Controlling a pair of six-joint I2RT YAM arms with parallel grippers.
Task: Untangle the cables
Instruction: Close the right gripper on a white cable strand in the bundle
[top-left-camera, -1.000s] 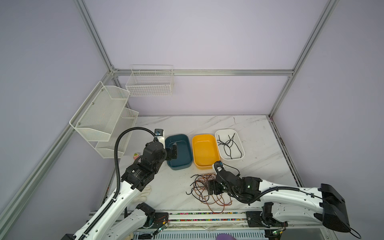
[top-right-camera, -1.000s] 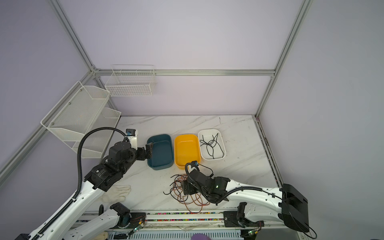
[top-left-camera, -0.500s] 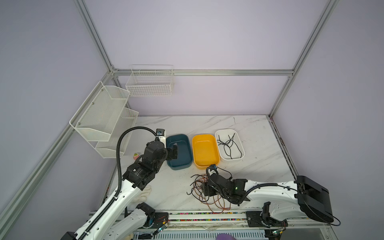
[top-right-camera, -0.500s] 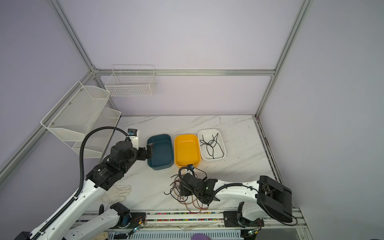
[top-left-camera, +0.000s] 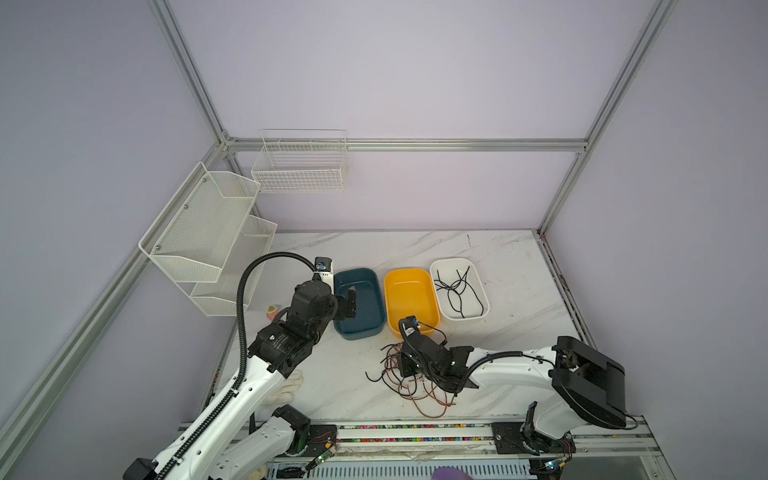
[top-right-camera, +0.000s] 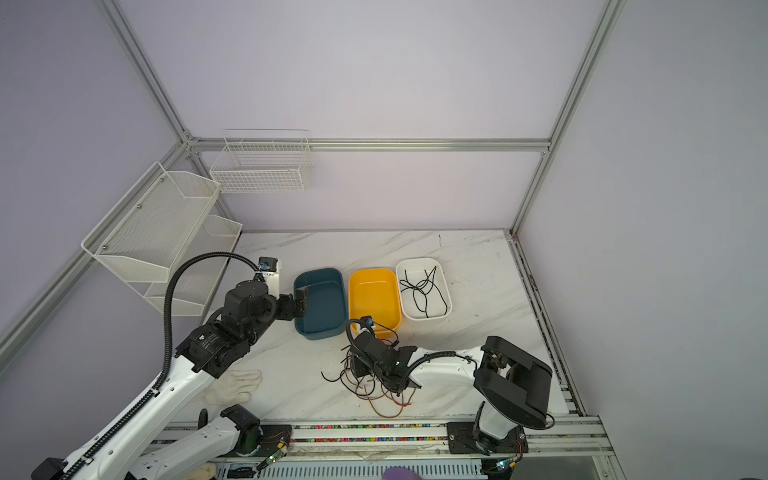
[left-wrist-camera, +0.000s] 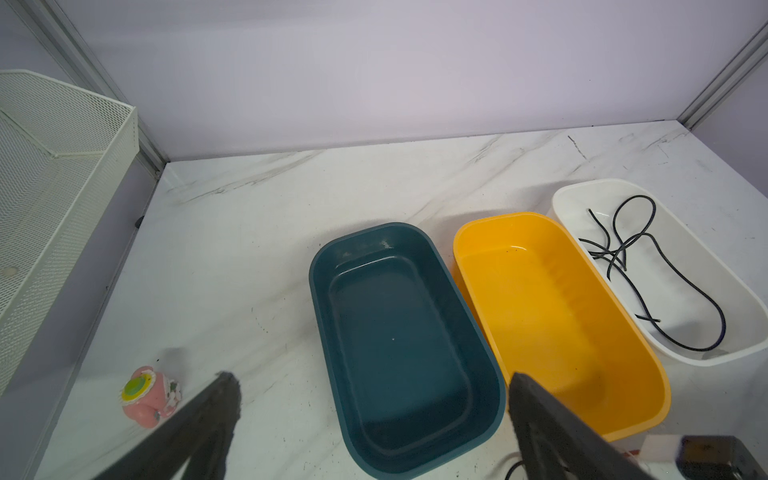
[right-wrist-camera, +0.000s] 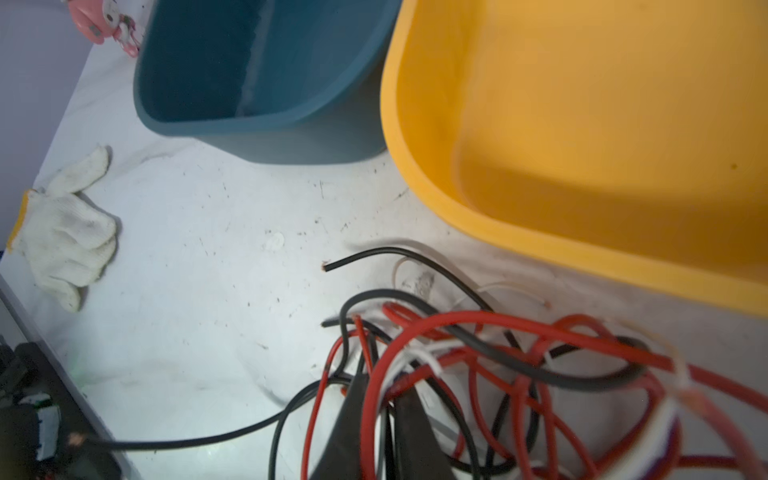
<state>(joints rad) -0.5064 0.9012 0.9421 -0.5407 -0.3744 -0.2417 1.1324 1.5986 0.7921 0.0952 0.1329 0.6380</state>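
Observation:
The cables (top-left-camera: 415, 384) (top-right-camera: 374, 388) lie in a tangled heap of black, red and white strands on the marble table, in front of the yellow bin. My right gripper (top-left-camera: 405, 365) (top-right-camera: 360, 365) is down in the left part of that heap. In the right wrist view its fingers (right-wrist-camera: 380, 382) stand nearly together, shut on red and black strands of the cables (right-wrist-camera: 478, 353). More black cables (top-left-camera: 457, 291) (left-wrist-camera: 623, 253) rest in the white bin. My left gripper (top-left-camera: 351, 303) (top-right-camera: 300, 305) (left-wrist-camera: 374, 378) hangs open and empty above the near left end of the blue bin.
The blue bin (top-left-camera: 376, 291) (left-wrist-camera: 399, 332), yellow bin (top-left-camera: 411, 299) (left-wrist-camera: 552, 311) and white bin (top-left-camera: 478, 272) (left-wrist-camera: 685, 232) stand side by side. A white glove (top-left-camera: 293, 386) (right-wrist-camera: 66, 237) and a pink toy (top-left-camera: 272, 311) (left-wrist-camera: 147, 395) lie at the left. Wire racks (top-left-camera: 208, 232) hang on the left wall.
My right gripper has moved left into the tangle and closed on strands there, its arm folding in behind it. The left arm has barely moved and stays open.

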